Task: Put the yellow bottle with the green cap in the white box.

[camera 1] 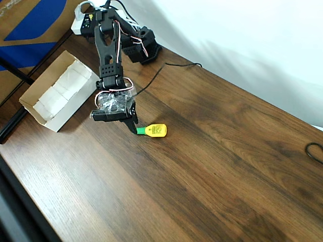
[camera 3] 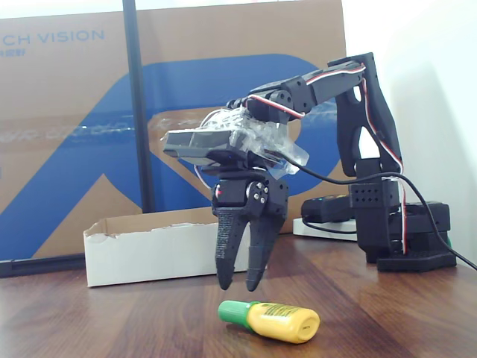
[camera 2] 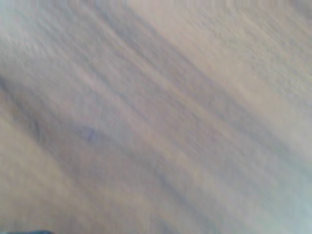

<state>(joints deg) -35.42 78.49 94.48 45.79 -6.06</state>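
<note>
The yellow bottle with the green cap (camera 3: pixel 270 321) lies on its side on the counter (camera 1: pixel 217 166). Just above its cap hangs the tool (camera 3: pixel 237 286), fingers slightly apart, gripping nothing. The white box (camera 1: pixel 59 89) sits beyond the tool from the bottle, with brown-and-blue cardboard (camera 3: pixel 74 127) behind it.

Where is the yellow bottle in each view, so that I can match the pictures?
Overhead view: bottle lies near the centre, cap toward the gripper.
Wrist view: blurred wood grain, no bottle.
Fixed view: bottle lies at bottom centre, below the gripper.
Shared landmark: white box.
</note>
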